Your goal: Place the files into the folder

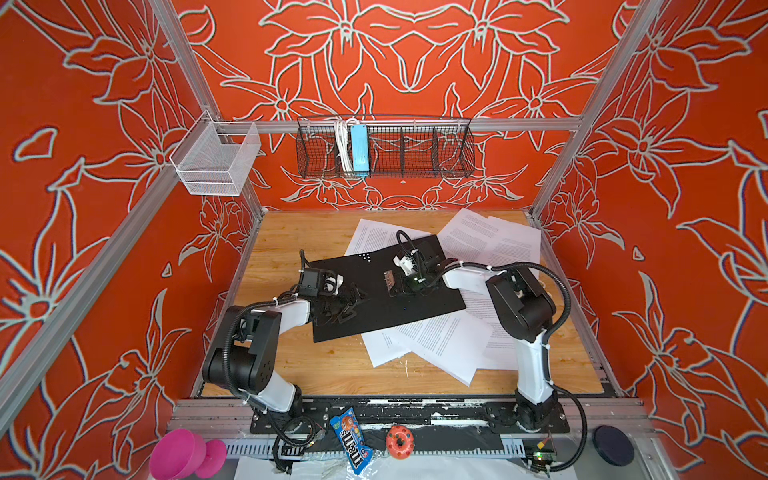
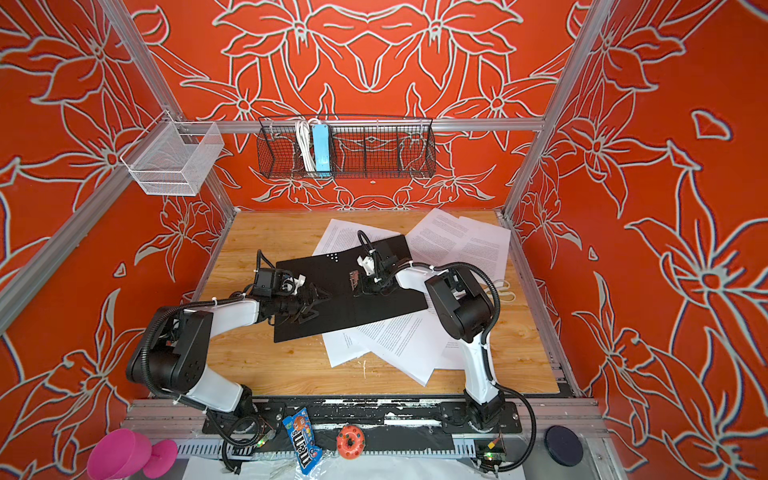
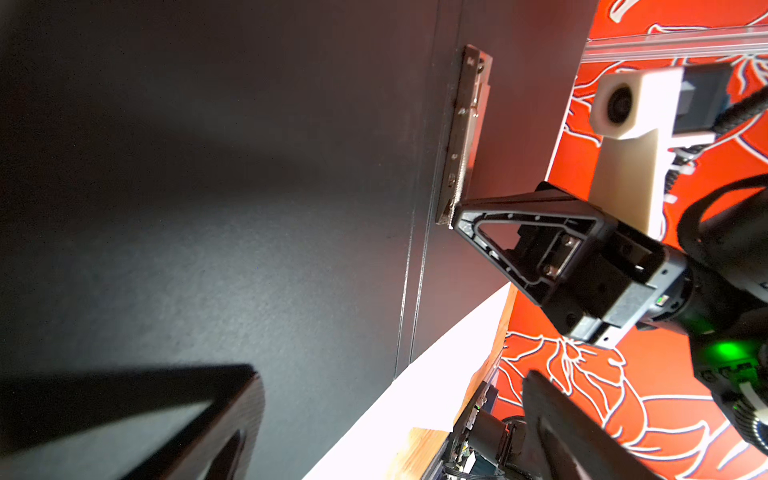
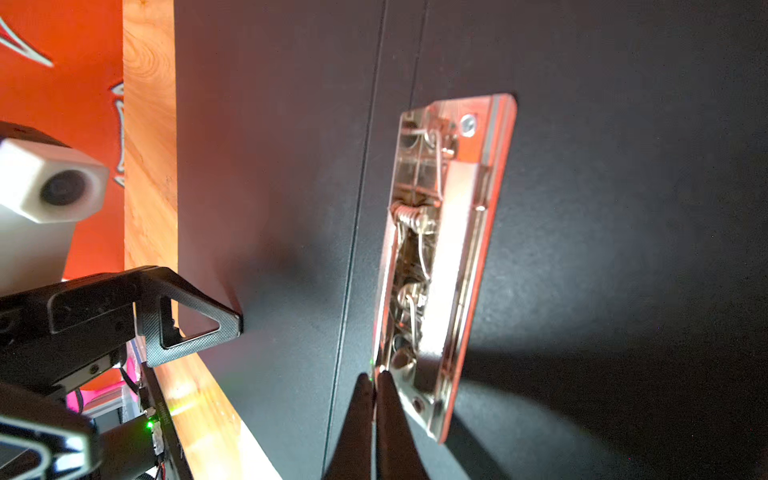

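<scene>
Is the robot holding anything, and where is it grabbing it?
The left gripper is open, holding nothing. The right gripper is shut at one end of the metal clip in the folder; whether it pinches it cannot be told.

1. The black inside of the folder (image 3: 249, 187) fills most of the view. Two thin fold lines run down it.
2. A shiny metal clip (image 3: 465, 137) sits on the folder, just past the fold lines.
3. The right pincer (image 3: 457, 220) has its fingers pressed together. Its tip touches one end of the clip.
4. A white camera (image 3: 623, 104) sits on that arm. A green light (image 3: 727, 349) glows further back.
5. The left pincer (image 3: 390, 378) is spread wide. Its two fingers look dark and blurry, close to the lens.
6. A white paper sheet (image 3: 415, 395) shows along the folder's edge. A bit of wooden worktop (image 3: 415, 453) is beside it.
7. Behind is a red wall (image 3: 648, 365) with white flowers.
</scene>
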